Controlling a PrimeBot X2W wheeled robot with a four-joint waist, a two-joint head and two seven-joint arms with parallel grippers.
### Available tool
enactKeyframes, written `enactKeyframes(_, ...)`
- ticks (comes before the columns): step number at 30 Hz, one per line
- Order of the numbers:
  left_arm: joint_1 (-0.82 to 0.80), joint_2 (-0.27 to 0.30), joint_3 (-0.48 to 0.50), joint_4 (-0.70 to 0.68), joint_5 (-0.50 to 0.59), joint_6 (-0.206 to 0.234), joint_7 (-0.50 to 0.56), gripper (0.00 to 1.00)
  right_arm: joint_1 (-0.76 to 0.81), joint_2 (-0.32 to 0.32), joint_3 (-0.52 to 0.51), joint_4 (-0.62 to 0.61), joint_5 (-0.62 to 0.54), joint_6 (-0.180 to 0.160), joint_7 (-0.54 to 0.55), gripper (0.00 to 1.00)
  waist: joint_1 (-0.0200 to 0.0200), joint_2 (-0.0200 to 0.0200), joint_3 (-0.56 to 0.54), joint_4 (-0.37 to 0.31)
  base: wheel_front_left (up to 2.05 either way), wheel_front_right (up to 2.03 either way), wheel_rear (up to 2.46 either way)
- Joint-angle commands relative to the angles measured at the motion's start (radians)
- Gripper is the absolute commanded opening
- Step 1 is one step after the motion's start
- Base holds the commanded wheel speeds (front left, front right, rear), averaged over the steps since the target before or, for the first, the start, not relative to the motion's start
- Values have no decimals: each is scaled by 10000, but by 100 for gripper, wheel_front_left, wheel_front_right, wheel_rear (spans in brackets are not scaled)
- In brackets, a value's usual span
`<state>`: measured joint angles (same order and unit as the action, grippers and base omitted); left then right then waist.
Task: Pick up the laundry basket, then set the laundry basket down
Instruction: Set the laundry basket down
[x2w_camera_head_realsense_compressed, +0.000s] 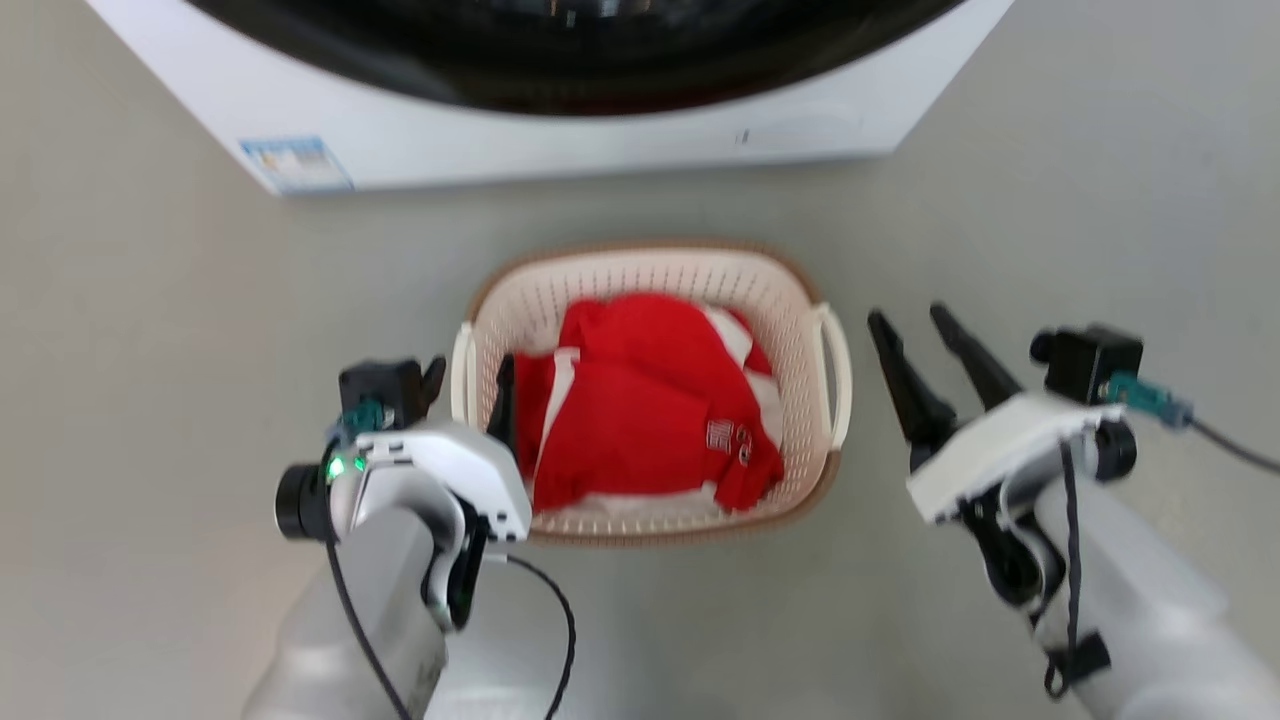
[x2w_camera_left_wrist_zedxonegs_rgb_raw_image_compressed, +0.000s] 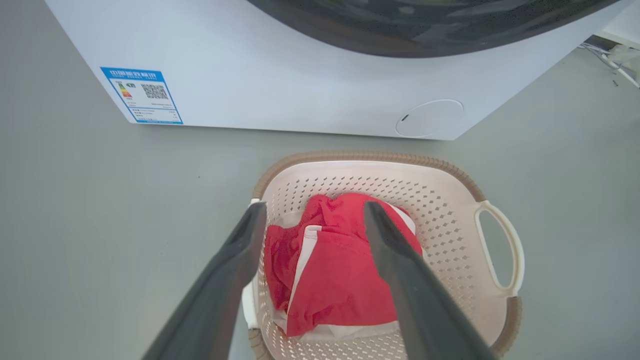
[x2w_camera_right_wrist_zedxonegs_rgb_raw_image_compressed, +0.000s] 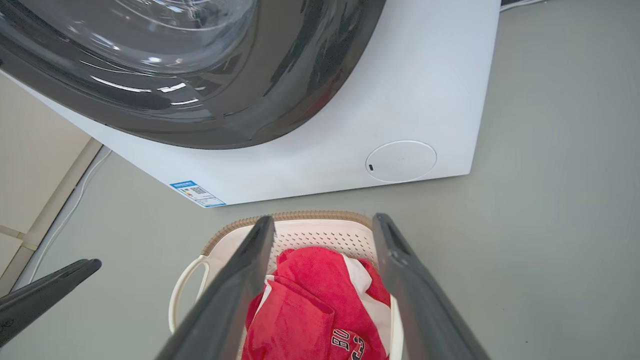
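The laundry basket stands on the floor before me, cream and perforated with a brown rim, holding red and white clothes. My left gripper is open and straddles the basket's left loop handle, one finger outside the wall and one inside over the clothes. In the left wrist view the left gripper brackets that left wall, with the far handle beyond. My right gripper is open, a little to the right of the right handle and apart from it. The right gripper looks down from beside the basket.
A white washing machine with a dark round door stands just beyond the basket, bearing a blue label. Grey floor spreads on both sides. In the right wrist view a wall base and cable run at the left.
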<state>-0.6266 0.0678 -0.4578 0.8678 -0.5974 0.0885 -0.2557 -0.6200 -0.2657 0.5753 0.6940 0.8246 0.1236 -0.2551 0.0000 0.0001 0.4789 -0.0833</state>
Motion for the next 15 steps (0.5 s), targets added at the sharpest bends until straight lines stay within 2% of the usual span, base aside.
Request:
enactKeyframes(1,362,152,436,-399,259,-108,-61,100,619,46,-81,-327,-243,71,-66,100,0,-1,-992,-88,0,0,0)
enactKeyframes(15,2858,-128,2305,-3269,2114,-857,-61,100,2928,382,-2047,-2500,-2123,71,-67,100,0,-1,-2971,14,0,0,0)
